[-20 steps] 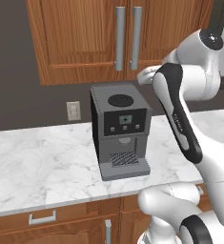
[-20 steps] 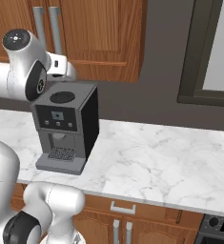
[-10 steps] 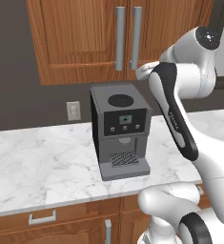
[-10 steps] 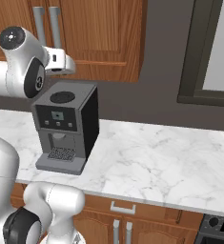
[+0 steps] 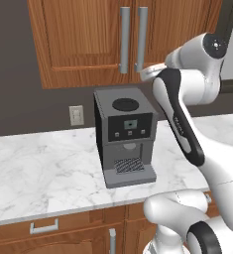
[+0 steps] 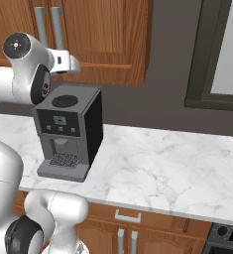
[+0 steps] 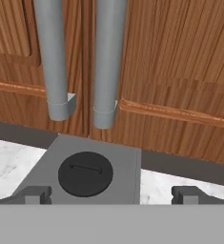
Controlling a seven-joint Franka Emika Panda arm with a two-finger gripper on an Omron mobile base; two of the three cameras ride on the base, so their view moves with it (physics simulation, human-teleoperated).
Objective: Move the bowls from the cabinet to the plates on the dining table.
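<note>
The reddish-brown cabinet (image 5: 83, 39) (image 6: 108, 34) (image 7: 180, 71) hangs above the counter with both doors closed. Its two grey bar handles (image 5: 125, 39) (image 7: 54, 57) stand side by side at the door seam. The bowls are hidden behind the doors. My gripper (image 5: 143, 73) (image 6: 74, 64) (image 7: 112, 194) is open and holds nothing. It hovers just in front of the doors' lower edge, below the handle ends and above the coffee machine. The plates and the dining table are out of view.
A grey coffee machine (image 5: 125, 134) (image 6: 68, 129) (image 7: 89, 171) stands on the white marble counter (image 5: 43, 168) (image 6: 157, 163), right under my hand. A wall outlet (image 5: 76, 115) sits to its left. A dark window frame (image 6: 197, 54) is at the right. Drawers (image 5: 43, 227) run below the counter.
My hand has crept a little closer to the cabinet doors and the arm's elbow has dropped slightly. The jaws have stayed open; nothing else has moved.
</note>
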